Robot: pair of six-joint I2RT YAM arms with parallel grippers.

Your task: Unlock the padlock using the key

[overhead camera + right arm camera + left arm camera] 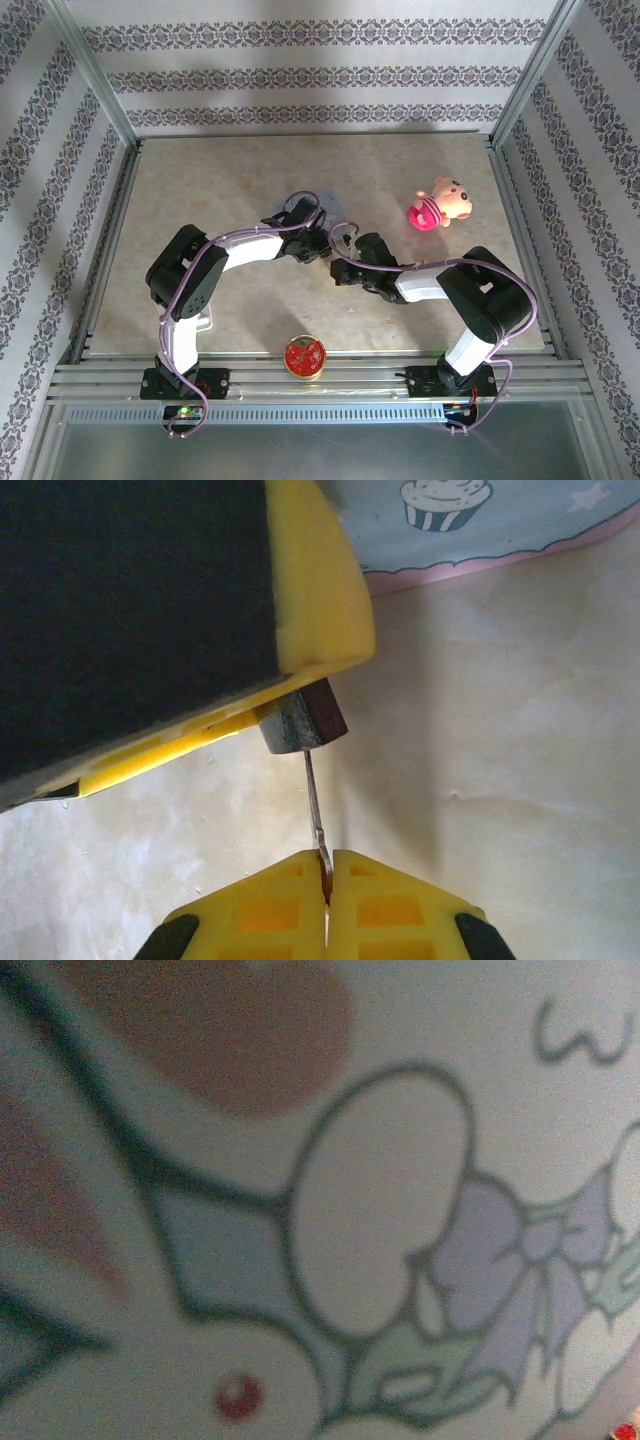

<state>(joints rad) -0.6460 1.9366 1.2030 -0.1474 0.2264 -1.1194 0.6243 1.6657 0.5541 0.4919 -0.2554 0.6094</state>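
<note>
Between the right gripper [327, 872] pads, pressed together, a thin key [314, 800] is pinched edge-on. The blade runs up into the padlock [305, 718], whose small dark body pokes out under the left gripper [300, 675]. That gripper looks clamped on it between its yellow fingers; the shackle is hidden. Both sit over the tabletop [520, 780], near the pale blue tin [480, 520] with cupcake print. From the top view the grippers meet mid-table. The pink plush toy [440, 205] is well apart to the right, and a red-topped round container [303, 356] sits at the near edge.

Handling guess:
- **Padlock:** light, rigid, smooth, and likely to twist in the pads, so hold the body by its flat sides.
- **Key:** thin and may bend or slip, so grip near the head and turn gently.
</note>
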